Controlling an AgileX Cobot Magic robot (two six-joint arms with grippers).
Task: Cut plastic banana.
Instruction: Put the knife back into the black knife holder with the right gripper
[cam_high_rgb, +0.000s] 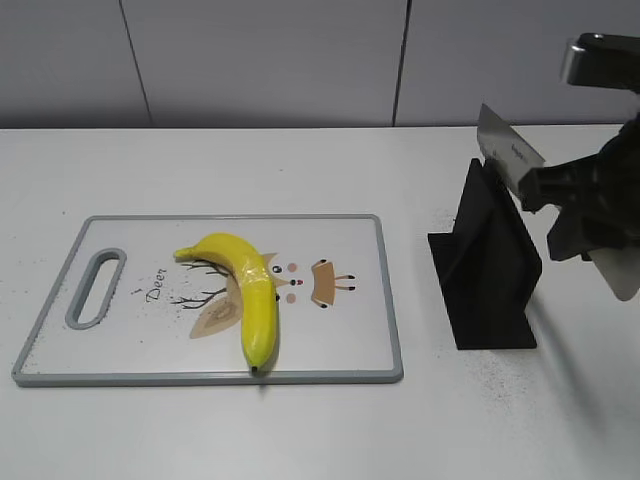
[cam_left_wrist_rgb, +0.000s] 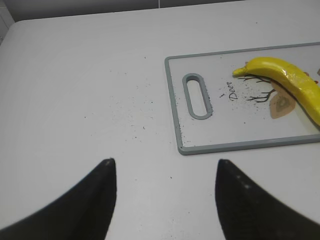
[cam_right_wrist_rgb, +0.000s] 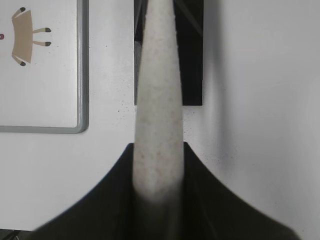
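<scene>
One plastic banana (cam_high_rgb: 250, 300) lies whole on the deer-print cutting board (cam_high_rgb: 350, 350), its dark tip toward the near edge. Right gripper (cam_right_wrist_rgb: 159, 182) pinches the pale handle of a knife (cam_high_rgb: 510, 155) above the black knife stand (cam_high_rgb: 490, 270). Left gripper (cam_left_wrist_rgb: 165, 172) hangs spread over bare white table (cam_left_wrist_rgb: 75, 90) beside the board.
</scene>
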